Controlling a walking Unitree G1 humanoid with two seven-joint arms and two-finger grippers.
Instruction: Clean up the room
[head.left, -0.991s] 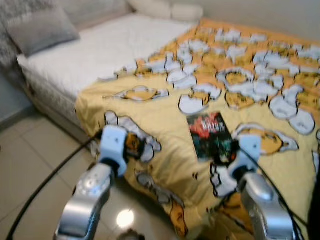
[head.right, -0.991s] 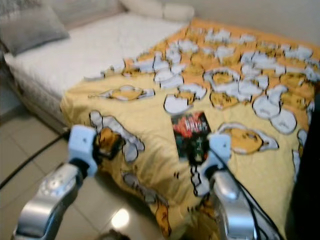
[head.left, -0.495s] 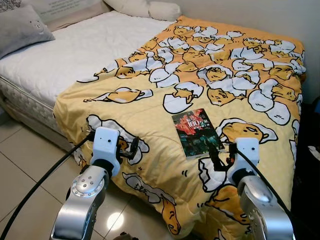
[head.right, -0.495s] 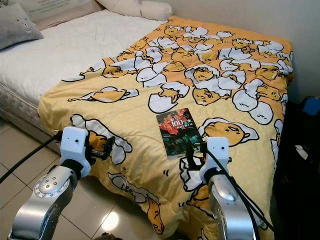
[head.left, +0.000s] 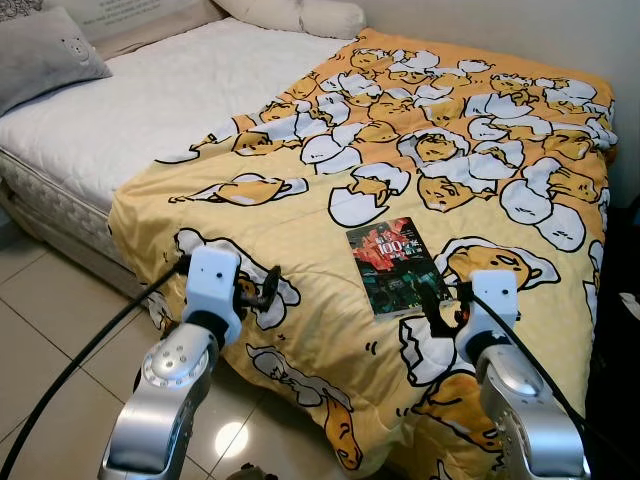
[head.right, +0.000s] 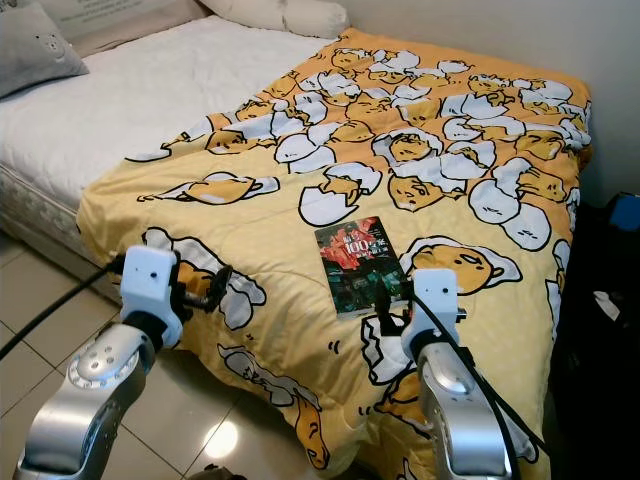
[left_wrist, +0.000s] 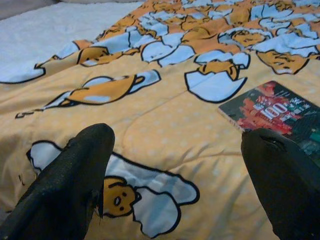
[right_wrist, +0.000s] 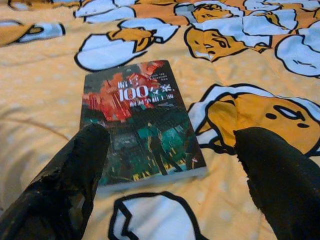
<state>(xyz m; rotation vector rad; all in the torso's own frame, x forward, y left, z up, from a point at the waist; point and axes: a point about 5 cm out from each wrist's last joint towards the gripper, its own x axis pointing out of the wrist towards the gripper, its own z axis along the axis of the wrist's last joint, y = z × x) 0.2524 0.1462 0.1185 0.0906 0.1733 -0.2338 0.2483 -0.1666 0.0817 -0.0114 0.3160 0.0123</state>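
Lying flat, the book (head.left: 398, 266) runs lengthwise away from the wide-open, empty right tool (right_wrist: 170, 185).

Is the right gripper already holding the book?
No. The right gripper is open, its fingers apart and short of the book, which lies flat on the blanket.

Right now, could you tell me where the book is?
The book lies flat on the yellow blanket near the bed's foot, just ahead of the open right gripper.
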